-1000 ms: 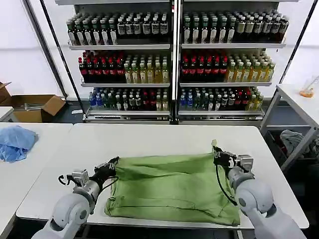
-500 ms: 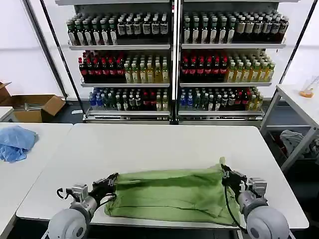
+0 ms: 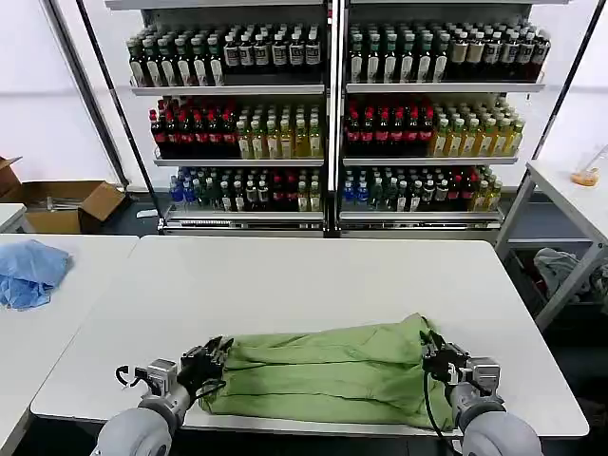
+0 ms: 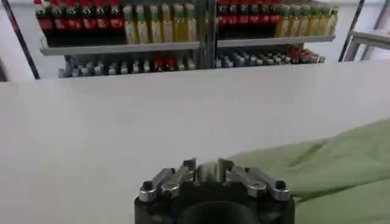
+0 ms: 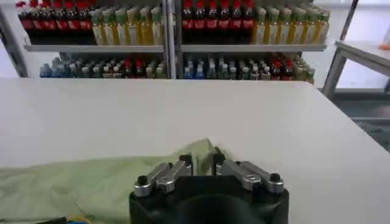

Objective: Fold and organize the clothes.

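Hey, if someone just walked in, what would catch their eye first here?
Probably the green shirt, folded over along the white table's near edge, with the left gripper and right gripper pinching its two ends. Behind stands a shelf rack packed with colourful bottles.

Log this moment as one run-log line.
left gripper: shut on shirt left edge | right gripper: shut on right edge | shirt: half-folded, near table edge

One light green shirt [image 3: 328, 372] lies on the middle worktop [image 3: 313, 275], with two end effectors at it: the left end effector [image 3: 208, 359] and the right end effector [image 3: 437, 358]. One blue cloth [image 3: 30, 271] sits at the frame's left, one cardboard box [image 3: 65, 204] on the floor there. Two shelving units [image 3: 328, 114] fill the top, three bottle rows each.
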Robot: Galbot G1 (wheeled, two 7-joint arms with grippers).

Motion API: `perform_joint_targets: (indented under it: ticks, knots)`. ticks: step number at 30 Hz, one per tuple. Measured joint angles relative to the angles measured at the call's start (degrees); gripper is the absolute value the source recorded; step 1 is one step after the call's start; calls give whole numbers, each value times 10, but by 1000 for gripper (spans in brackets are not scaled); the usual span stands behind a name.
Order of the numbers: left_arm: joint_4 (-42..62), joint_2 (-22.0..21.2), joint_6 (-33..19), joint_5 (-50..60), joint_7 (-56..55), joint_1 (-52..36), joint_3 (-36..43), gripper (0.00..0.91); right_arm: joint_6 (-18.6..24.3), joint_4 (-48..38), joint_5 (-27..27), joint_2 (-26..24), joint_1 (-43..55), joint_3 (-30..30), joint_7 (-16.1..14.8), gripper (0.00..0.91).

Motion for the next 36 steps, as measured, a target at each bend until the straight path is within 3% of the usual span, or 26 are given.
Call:
perform_joint_targets:
  ticks: [9,27,28,29,30,31,33,36]
  knots:
    - [-34,-37,-49,36,-42,38,-7,907,12,22,-32,12,-34,7,-9,907]
    - [-27,-167,-122,161,-122,119,14,907,28,36,-51,15,-63,7,-9,907]
    - [-24,-172,-123,166,-125,119,14,877,29,36,-52,15,-64,7,-9,907]
    - [-20,-176,-123,170,-128,118,14,524,29,37,-52,15,-64,7,-9,907]
    - [-17,-180,-124,173,-131,117,15,383,30,37,-53,15,-65,7,-9,907]
    - [-13,-183,-124,176,-134,117,16,161,30,38,-53,15,-66,7,-9,907]
    - [-5,-191,-126,182,-140,115,15,50,32,40,-53,15,-68,7,-9,907]
    - [7,-200,-131,189,-144,115,15,20,33,41,-53,12,-70,9,-9,907]
